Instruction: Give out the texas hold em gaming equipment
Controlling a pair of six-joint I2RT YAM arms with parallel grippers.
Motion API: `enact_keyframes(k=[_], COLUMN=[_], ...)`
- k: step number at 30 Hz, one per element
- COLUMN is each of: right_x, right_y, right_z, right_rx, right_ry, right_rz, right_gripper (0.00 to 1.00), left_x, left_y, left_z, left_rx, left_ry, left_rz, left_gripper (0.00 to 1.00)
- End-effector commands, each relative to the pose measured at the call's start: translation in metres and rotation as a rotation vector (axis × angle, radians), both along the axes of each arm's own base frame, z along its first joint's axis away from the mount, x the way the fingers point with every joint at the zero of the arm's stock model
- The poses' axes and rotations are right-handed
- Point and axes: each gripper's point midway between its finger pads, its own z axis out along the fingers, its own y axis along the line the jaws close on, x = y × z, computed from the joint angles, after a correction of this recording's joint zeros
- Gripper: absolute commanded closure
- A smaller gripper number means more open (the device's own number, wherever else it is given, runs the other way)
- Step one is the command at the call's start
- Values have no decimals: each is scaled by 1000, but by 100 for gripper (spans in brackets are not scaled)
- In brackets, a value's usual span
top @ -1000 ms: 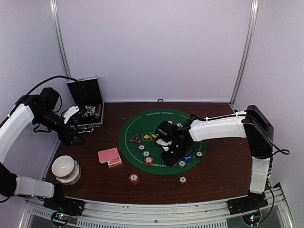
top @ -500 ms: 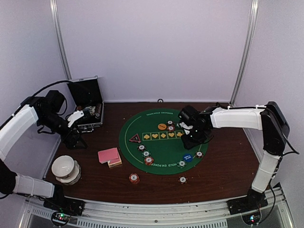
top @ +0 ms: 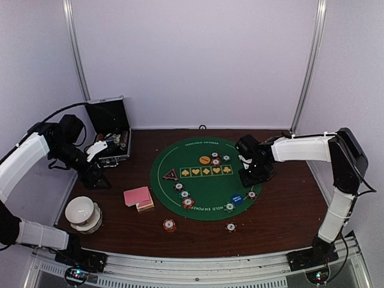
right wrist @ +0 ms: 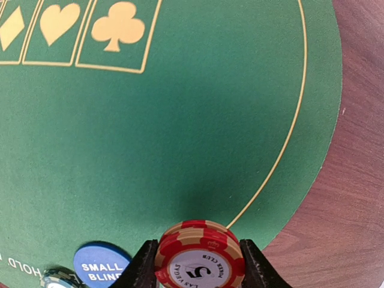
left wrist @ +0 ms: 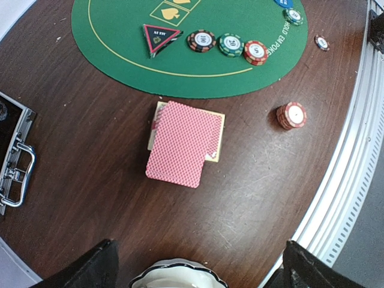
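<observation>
At the right hand [right wrist: 198, 265], a clamped red chip [right wrist: 200, 252], lower edge cropped; left hand [left wrist: 198, 269] wide.

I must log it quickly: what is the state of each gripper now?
Left gripper: open, holding nothing.
Right gripper: closed on a red poker chip.

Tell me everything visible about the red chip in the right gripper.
The red chip is round, plastic-looking, with cream stripes on its rim and a white centre printed with a 5 and Las Vegas Poker Club lettering. It faces the wrist camera, clamped at its edges between the right gripper's two dark fingers, over the green mat near its yellow border line.
</observation>
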Motion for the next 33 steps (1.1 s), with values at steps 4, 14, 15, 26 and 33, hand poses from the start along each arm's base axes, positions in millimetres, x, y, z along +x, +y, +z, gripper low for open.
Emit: enact_keyframes(k=[4,14,15,26,33], right_x=[22,28,26,26,32], right_y=[-10,-12,-13,-25,-17], right_z=[1,-31,-35,-4,53], right_rx=[12,3,-3,-20,46], right_ry=[-54,-11,-4,-46,-125], right_rz=[-71,-97,-98,-120,-119], right_gripper=[98,96,95,30,25], left_x=[4,4,4,4,11], left_y=[-3,-5,-5,-8,-17], left_z=[-2,0,0,-22,-43], left_rx=[-5,-11,-11,74,124], left_ry=[-15,-17,-15,-7,11], left_rz=[-11,-13,-14,-41,-80], left_gripper=[2,2,3,2,2])
